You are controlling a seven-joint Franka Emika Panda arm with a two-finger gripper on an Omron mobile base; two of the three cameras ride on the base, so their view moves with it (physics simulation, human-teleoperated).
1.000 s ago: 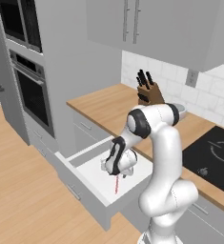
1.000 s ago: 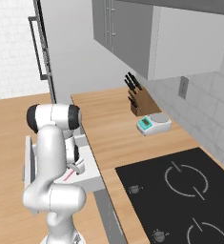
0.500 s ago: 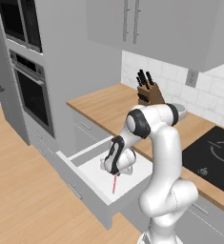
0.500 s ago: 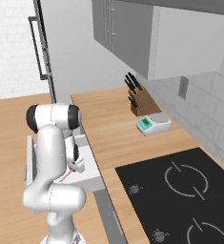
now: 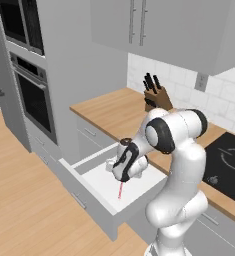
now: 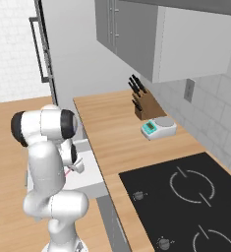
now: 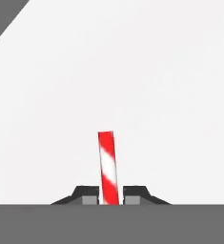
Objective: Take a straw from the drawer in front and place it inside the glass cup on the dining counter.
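Observation:
The drawer (image 5: 100,184) stands pulled out, its white interior showing below the wall-side worktop. My gripper (image 5: 122,175) hangs over the drawer's middle, shut on the straw (image 5: 120,190), which points down toward the drawer floor. In the hand view the red and white striped straw (image 7: 107,162) rises from between the two fingertips of the gripper (image 7: 108,196), over the white drawer floor (image 7: 132,71). In the right base view the gripper (image 6: 73,158) sits over the drawer (image 6: 90,173). The glass cup and the dining counter are out of view.
The wall-side wooden worktop (image 5: 114,112) carries a knife block (image 5: 155,96) and a small scale (image 6: 157,128). A black cooktop (image 6: 186,197) lies to the right. A built-in oven (image 5: 34,97) stands left of the drawer, with open wooden floor (image 5: 24,200) in front.

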